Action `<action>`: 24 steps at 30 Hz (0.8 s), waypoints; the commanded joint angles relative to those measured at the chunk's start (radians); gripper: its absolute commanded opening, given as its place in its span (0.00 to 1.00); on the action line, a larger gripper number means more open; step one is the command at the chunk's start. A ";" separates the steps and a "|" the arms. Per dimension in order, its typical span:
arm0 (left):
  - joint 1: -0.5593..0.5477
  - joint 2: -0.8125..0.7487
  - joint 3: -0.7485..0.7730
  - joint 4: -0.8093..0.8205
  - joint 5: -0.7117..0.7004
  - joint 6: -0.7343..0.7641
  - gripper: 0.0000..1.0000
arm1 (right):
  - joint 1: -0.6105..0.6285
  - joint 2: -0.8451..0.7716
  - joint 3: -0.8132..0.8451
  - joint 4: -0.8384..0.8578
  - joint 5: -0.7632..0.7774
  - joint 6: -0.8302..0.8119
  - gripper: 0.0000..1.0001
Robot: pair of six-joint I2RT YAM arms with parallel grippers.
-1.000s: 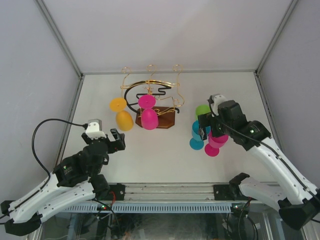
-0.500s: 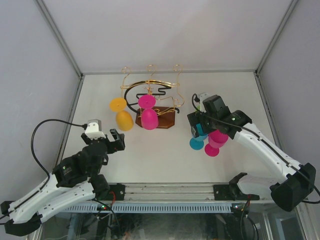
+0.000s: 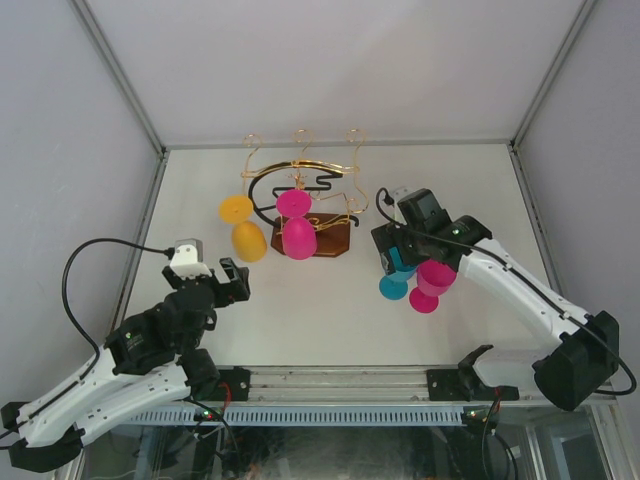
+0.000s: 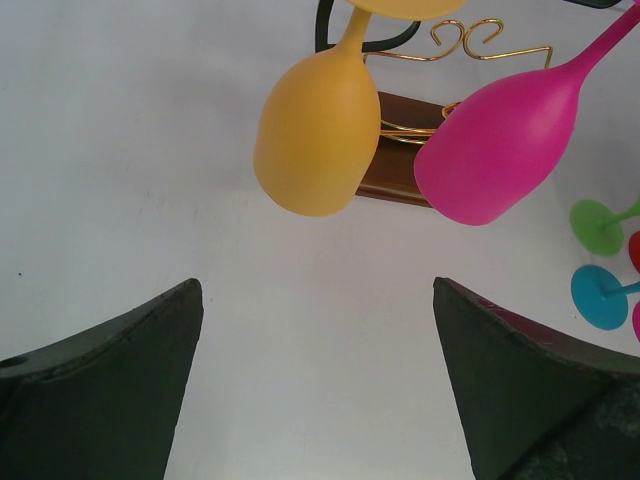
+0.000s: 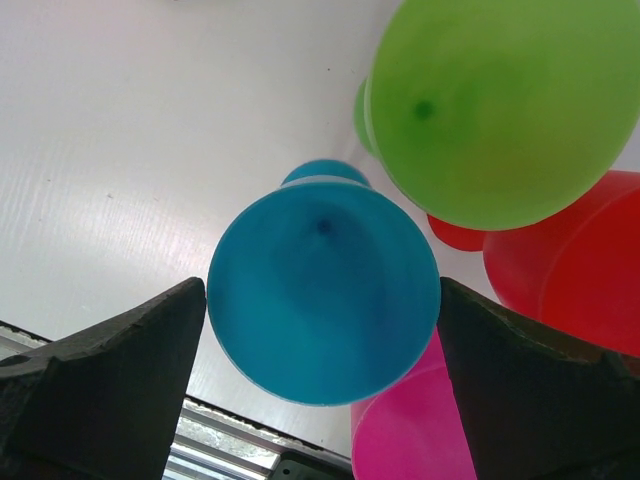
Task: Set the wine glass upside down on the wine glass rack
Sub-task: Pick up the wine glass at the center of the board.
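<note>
Over the last second the right arm has shifted slightly sideways and lower over the cluster of standing glasses. The right end effector now hangs directly over the blue wine glass. Its jaws are spread wide, one on each side of the blue bowl, and neither looks to be touching it (nothing is gripped yet). The blue wine glass stands upright on the desk, packed close against a green glass and a red glass.

The wine glass rack sits well apart to the left. A yellow glass and a pink glass already hang upside down from it.

The left end effector has not moved; it stays released and empty, facing the rack.

My reading is that the reach is nearly finished and the pickup comes next. The crowding neighbours are the likely trouble when the jaws close.
</note>
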 commanded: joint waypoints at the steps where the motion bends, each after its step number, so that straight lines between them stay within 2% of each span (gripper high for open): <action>1: -0.001 0.000 0.031 0.015 0.003 -0.017 1.00 | 0.002 0.019 0.023 0.043 0.009 0.001 0.94; 15: -0.002 -0.043 0.021 0.005 -0.015 -0.062 1.00 | 0.000 0.053 -0.017 0.097 0.007 0.026 0.82; 21: -0.003 -0.086 0.009 -0.006 -0.032 -0.076 1.00 | 0.009 0.041 -0.026 0.084 0.007 0.032 0.81; 24: -0.002 -0.090 0.010 -0.011 -0.037 -0.075 1.00 | 0.010 0.010 -0.027 0.086 0.004 0.042 0.75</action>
